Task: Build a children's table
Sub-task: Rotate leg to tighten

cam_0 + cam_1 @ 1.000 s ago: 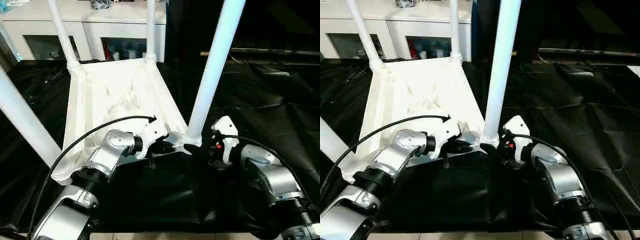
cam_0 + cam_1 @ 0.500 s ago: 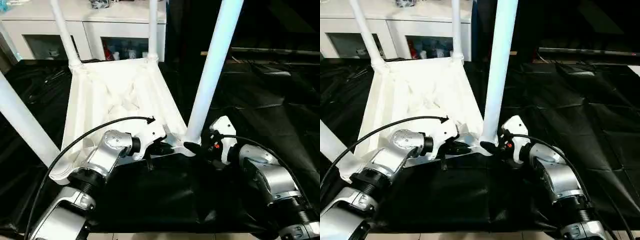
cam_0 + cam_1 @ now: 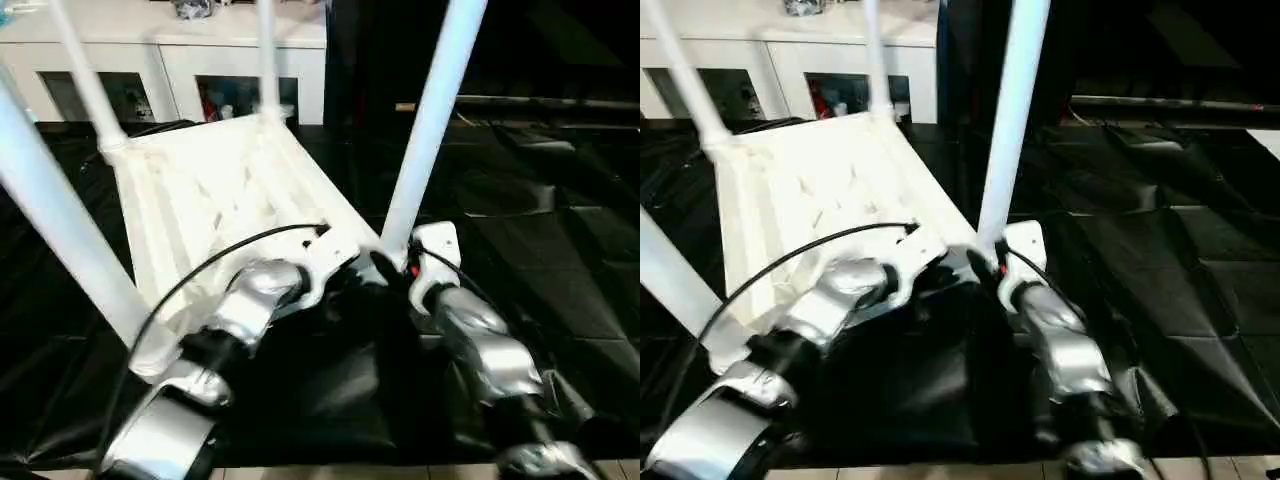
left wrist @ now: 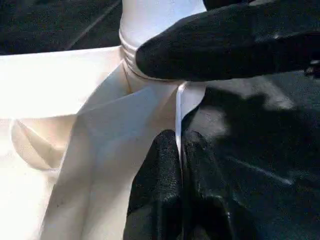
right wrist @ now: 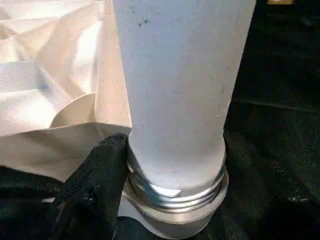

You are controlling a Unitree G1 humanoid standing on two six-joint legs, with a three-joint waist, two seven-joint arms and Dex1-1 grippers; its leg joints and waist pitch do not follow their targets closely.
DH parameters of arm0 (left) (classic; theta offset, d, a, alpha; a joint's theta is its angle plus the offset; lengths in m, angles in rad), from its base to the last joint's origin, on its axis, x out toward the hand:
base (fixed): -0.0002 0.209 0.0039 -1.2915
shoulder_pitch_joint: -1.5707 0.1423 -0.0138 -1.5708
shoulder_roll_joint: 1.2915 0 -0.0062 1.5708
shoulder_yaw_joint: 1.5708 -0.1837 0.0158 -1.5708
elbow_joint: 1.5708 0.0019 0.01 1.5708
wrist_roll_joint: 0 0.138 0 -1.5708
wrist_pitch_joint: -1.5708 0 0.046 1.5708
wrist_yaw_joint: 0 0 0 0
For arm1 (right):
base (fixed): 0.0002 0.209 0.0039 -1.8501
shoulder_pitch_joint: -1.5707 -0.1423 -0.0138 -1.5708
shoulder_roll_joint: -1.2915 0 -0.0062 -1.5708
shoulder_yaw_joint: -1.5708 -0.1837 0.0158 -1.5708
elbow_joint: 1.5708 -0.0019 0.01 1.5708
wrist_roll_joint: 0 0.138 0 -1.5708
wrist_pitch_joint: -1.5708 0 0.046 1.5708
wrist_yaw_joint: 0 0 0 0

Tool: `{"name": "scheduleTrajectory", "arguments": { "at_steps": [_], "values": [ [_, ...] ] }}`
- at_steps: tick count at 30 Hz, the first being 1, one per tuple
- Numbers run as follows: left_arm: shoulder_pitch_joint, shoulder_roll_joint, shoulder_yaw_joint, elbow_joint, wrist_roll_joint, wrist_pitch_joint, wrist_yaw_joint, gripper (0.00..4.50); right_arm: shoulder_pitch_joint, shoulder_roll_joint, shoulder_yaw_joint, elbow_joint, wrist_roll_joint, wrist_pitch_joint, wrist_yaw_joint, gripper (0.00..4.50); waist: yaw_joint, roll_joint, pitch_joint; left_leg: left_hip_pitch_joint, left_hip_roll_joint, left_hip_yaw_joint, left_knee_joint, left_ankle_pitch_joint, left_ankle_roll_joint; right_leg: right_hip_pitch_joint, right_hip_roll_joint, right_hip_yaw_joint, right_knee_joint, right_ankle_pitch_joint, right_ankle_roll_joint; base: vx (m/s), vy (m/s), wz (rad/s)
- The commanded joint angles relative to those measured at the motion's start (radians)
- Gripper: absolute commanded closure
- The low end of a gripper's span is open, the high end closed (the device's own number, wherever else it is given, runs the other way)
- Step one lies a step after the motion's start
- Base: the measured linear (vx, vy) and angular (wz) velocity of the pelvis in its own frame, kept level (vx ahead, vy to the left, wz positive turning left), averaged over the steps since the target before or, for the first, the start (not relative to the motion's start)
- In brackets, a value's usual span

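the children's table (image 3: 215, 185) is seen upside down on a black sheet (image 3: 560, 260), its ribbed underside facing up and its four white legs rising from the corner sockets. in the head views the near right leg (image 3: 430, 120) is seen between the two arms, the left gripper (image 3: 350, 277) and the right gripper (image 3: 392, 270) meeting at its base.

what the head views leave blurred is given by the wrist views. in the left wrist view the left gripper (image 4: 179, 165) is shown pinched shut on the thin raised rim (image 4: 178, 107) of the tabletop, just beside the corner socket, one finger on each face of the rim. across the top of that same view a black finger (image 4: 210, 47) of the right gripper is laid against the leg just above its threaded collar. in the right wrist view the leg (image 5: 182, 75) is shown close up with its ringed collar (image 5: 175, 192) at the socket, and one black finger (image 5: 97, 180) is pressed to the collar's side; the right gripper is thus closed around the leg's base.

a white cabinet (image 3: 170, 60) with glass doors is seen beyond the far edge of the tabletop. open black sheet is seen to the right of the right arm and in front of the near rim.
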Motion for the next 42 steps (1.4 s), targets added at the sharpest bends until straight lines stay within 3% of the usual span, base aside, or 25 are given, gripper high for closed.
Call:
{"name": "scheduleTrajectory", "arguments": {
  "at_steps": [1, 4, 6, 8, 10, 11, 12, 15, 17, 19, 33, 34, 42],
  "values": [
    [0.019, -0.036, -0.028, 0.030, -0.004, -0.010, -0.005, 4.50, -0.012, 0.037, 0.064, -0.001, 0.000, -0.012, 0.037, 1.83, 0.002, -0.008, -0.052, 0.001, 0.000, 0.010, -0.064, -0.188, 0.031, 0.048, -0.018, 0.013, -0.066, -0.113, -0.209, 0.000, 0.000, 0.00],
    [0.034, -0.011, -0.015, 0.000, -0.030, -0.037, -0.066, 4.50, 0.013, 0.020, 0.064, -0.046, 0.041, -0.038, 0.135, 1.83, 0.004, -0.010, -0.050, -0.001, 0.001, 0.009, -0.066, -0.204, 0.043, 0.051, -0.020, 0.013, -0.068, -0.141, -0.208, 0.000, 0.000, 0.00],
    [0.042, 0.003, -0.012, -0.016, -0.042, -0.051, -0.096, 4.50, 0.021, 0.002, 0.066, -0.063, 0.055, -0.047, 0.174, 1.13, 0.004, -0.011, -0.049, -0.001, 0.002, 0.009, -0.067, -0.209, 0.047, 0.050, -0.020, 0.012, -0.069, -0.149, -0.211, 0.000, 0.000, 0.00],
    [0.046, 0.011, -0.012, -0.022, -0.047, -0.063, -0.111, 4.50, 0.023, -0.008, 0.070, -0.069, 0.058, -0.052, 0.189, 1.13, 0.004, -0.011, -0.049, 0.000, 0.003, 0.010, -0.067, -0.215, 0.051, 0.049, -0.020, 0.013, -0.070, -0.159, -0.210, 0.000, 0.000, 0.00],
    [0.079, 0.076, -0.009, -0.079, -0.091, -0.084, -0.246, 4.50, 0.046, -0.097, 0.084, -0.124, 0.100, -0.029, 0.354, 1.01, 0.006, -0.014, -0.047, -0.002, 0.004, 0.009, -0.068, -0.228, 0.062, 0.052, -0.021, 0.012, -0.071, -0.189, -0.208, 0.000, 0.000, 0.00],
    [0.081, 0.080, -0.009, -0.084, -0.093, -0.084, -0.254, 4.50, 0.048, -0.103, 0.085, -0.128, 0.103, -0.026, 0.363, 1.01, 0.007, -0.013, -0.046, -0.002, 0.006, 0.009, -0.068, -0.233, 0.064, 0.051, -0.021, 0.013, -0.072, -0.194, -0.207, 0.000, 0.000, 0.00],
    [0.107, 0.124, -0.009, -0.138, -0.130, -0.088, -0.354, 4.50, 0.064, -0.168, 0.101, -0.172, 0.129, 0.013, 0.473, 0.82, 0.008, -0.013, -0.045, 0.000, 0.006, 0.008, -0.069, -0.232, 0.068, 0.052, -0.021, 0.013, -0.071, -0.197, -0.210, 0.000, 0.000, 0.00],
    [0.148, 0.186, -0.019, -0.231, -0.181, -0.058, -0.501, 4.50, 0.085, -0.245, 0.126, -0.219, 0.144, 0.039, 0.589, 0.69, 0.011, -0.006, -0.046, 0.003, 0.011, 0.010, -0.069, -0.230, 0.070, 0.045, -0.022, 0.015, -0.068, -0.193, -0.221, 0.000, 0.000, 0.00],
    [0.157, 0.205, -0.024, -0.252, -0.188, -0.043, -0.532, 4.50, 0.088, -0.266, 0.133, -0.229, 0.148, 0.045, 0.619, 0.69, 0.012, -0.005, -0.046, 0.006, 0.013, 0.012, -0.068, -0.227, 0.067, 0.041, -0.021, 0.016, -0.066, -0.179, -0.229, 0.000, 0.000, 0.00],
    [0.173, 0.247, -0.025, -0.282, -0.196, -0.026, -0.577, 4.50, 0.092, -0.317, 0.150, -0.245, 0.147, 0.057, 0.688, 0.69, 0.017, -0.006, -0.047, 0.003, 0.012, 0.010, -0.069, -0.207, 0.060, 0.048, -0.017, 0.013, -0.057, -0.131, -0.239, 0.000, 0.000, 0.00],
    [0.174, 0.271, 0.002, -0.284, -0.196, -0.021, -0.552, 4.50, 0.091, -0.365, 0.193, -0.230, 0.112, 0.050, 0.733, 0.69, 0.016, -0.010, -0.048, 0.004, 0.008, 0.013, -0.062, -0.188, 0.060, 0.048, -0.020, 0.014, -0.057, -0.131, -0.242, 0.000, 0.000, 0.00],
    [0.174, 0.270, 0.002, -0.284, -0.196, -0.020, -0.550, 4.50, 0.091, -0.364, 0.192, -0.227, 0.113, 0.049, 0.729, 0.97, 0.016, -0.010, -0.049, 0.004, 0.008, 0.013, -0.062, -0.185, 0.059, 0.048, -0.020, 0.014, -0.056, -0.128, -0.242, 0.000, 0.000, 0.00],
    [0.173, 0.267, 0.002, -0.283, -0.196, -0.018, -0.545, 4.50, 0.092, -0.359, 0.190, -0.222, 0.120, 0.051, 0.729, 1.56, 0.015, -0.010, -0.050, 0.003, 0.007, 0.013, -0.059, -0.168, 0.069, 0.050, -0.019, 0.013, -0.053, -0.103, -0.250, 0.000, 0.000, 0.00]
  ]
}}
